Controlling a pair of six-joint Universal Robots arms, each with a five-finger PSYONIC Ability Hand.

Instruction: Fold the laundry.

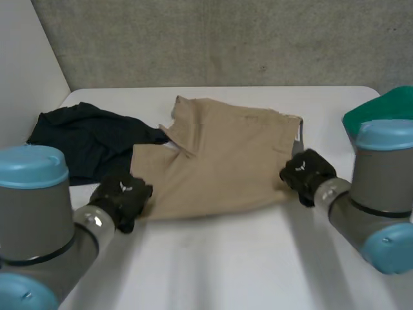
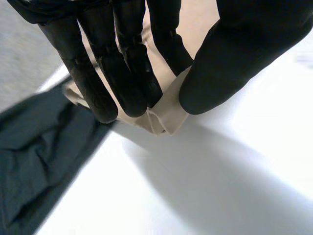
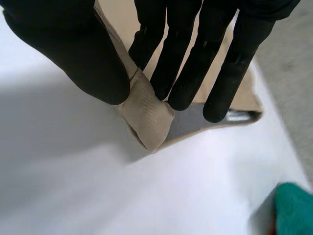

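Seemingly ready to lift a fold, the left hand (image 1: pixel 121 197) pinches the lower-left corner of the tan shorts (image 1: pixel 219 155), the right hand (image 1: pixel 304 171) the lower-right.

Head view overlooks table (image 1: pixel 226 258); both close wrist views share shorts (image 1: pixel 219 161).

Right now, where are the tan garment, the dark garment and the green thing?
tan garment (image 1: pixel 226 161), head view, its middle.
dark garment (image 1: pixel 87 139), head view, its middle.
green thing (image 1: pixel 381 106), head view, its middle.

Soft, even room light, white table (image 1: pixel 245 258) bright, dark garment (image 1: pixel 84 142) underlit
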